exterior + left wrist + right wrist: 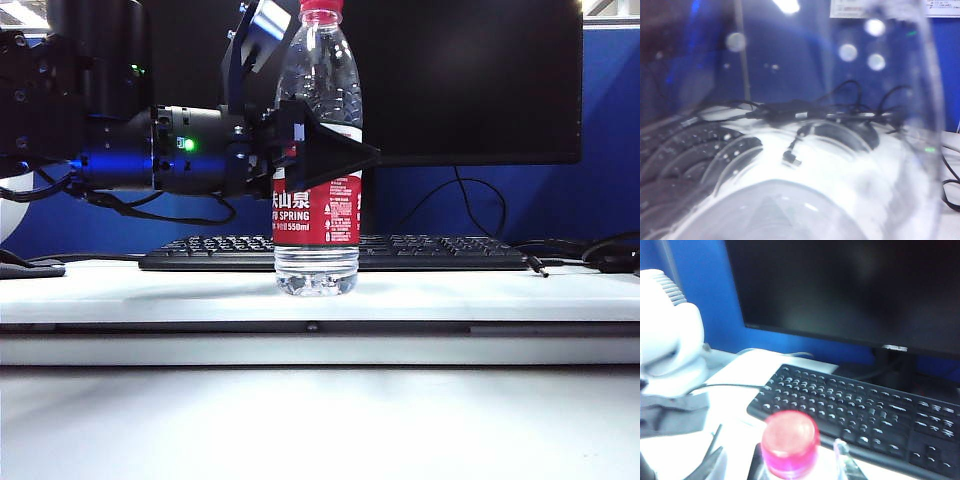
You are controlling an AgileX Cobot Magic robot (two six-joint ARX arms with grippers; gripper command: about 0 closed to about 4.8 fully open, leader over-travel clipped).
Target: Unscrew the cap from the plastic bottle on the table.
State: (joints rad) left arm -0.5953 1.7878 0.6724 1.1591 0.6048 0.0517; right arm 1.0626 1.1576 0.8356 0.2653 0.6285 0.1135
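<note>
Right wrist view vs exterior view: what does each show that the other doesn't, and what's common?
Only the right wrist view: the cap seen from above and a white rounded device at the table's end; the right claw's state cannot be told there.

Only the exterior view: the left claw clamped on the plastic bottle at its label and the whole bottle standing upright on the table.

Both: cap still on, the black keyboard, the dark monitor.
</note>
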